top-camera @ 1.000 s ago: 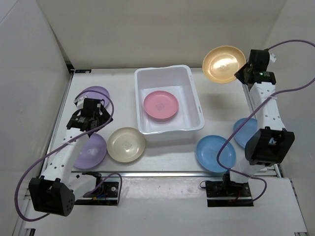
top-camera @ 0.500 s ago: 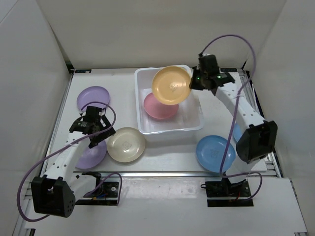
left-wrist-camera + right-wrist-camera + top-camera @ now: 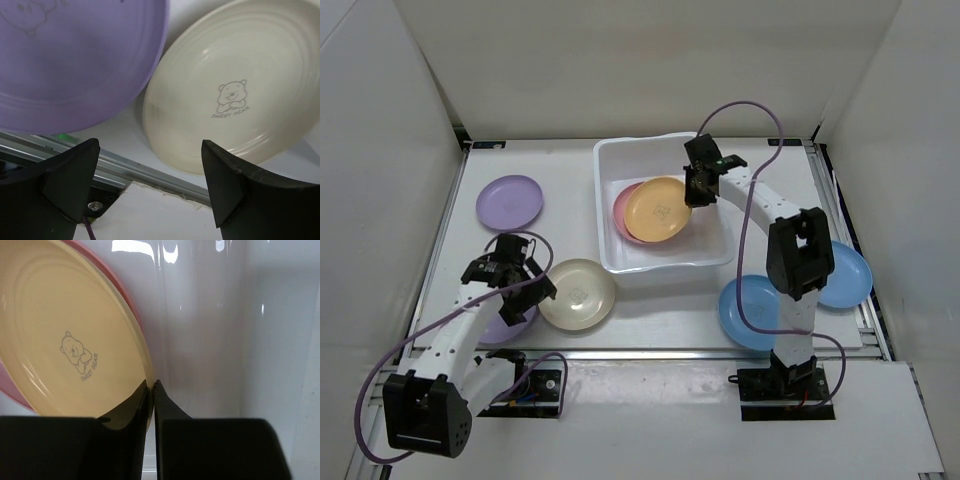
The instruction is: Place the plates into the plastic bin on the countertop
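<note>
R gripper [image 3: 151,385] clamps yellow plate [image 3: 658,208] rim, near bin [image 3: 665,264] right wall. L gripper [image 3: 150,146] wide open, empty, over cream plate [image 3: 235,90] edge.

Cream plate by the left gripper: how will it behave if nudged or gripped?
Cream plate looks like rigid, thin plastic, so probably light and stiff. Its glossy surface on the smooth countertop suggests it may slide when nudged. Lying flat, it likely won't tip.
</note>
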### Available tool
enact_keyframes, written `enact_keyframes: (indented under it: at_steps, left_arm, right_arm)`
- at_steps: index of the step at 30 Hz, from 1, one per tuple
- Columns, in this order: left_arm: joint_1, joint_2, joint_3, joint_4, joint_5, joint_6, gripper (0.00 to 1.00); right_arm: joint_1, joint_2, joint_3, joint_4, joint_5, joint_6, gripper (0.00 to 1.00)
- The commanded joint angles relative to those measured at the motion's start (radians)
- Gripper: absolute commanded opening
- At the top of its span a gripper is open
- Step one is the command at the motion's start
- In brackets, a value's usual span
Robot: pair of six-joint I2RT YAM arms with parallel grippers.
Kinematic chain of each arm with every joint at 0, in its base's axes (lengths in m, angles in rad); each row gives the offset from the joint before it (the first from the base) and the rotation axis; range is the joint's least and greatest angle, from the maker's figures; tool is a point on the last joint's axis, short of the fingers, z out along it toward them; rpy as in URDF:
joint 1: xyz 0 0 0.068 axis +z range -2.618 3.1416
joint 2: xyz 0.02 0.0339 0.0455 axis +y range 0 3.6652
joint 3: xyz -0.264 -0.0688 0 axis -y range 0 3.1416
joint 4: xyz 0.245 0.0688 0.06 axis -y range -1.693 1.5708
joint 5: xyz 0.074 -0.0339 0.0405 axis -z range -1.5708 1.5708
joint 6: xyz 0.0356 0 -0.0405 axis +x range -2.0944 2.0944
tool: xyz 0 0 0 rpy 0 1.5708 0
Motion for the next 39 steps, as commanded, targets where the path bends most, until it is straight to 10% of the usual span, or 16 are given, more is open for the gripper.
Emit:
enact_keyframes:
  at_steps: [1,8,12,29,39]
  left_arm:
    - [-0.003,-0.037,-0.044,-0.027,0.034,-0.071,0.93]
    - [-0.009,-0.008,-0.081,-0.004,0.068,-0.091,0.85]
    - [-0.033,-0.001,-0.061,0.012,0.071,-0.097,0.80]
    - [-0.110,0.075,-0.169,0.111,0.054,-0.188,0.62]
    - [-0.151,0.130,-0.140,0.150,-0.021,-0.235,0.10]
  right_arm:
    - [0.007,0.027,0.068,0.019,-0.022,0.000,0.15]
    - [0.007,0.006,0.105,0.011,-0.016,-0.017,0.83]
    - [0.007,-0.071,0.092,0.019,-0.011,-0.021,0.97]
    - [0.001,-0.476,0.006,0.031,0.021,0.000,0.99]
    - [-0.001,-0.651,-0.072,0.021,0.191,0.022,0.99]
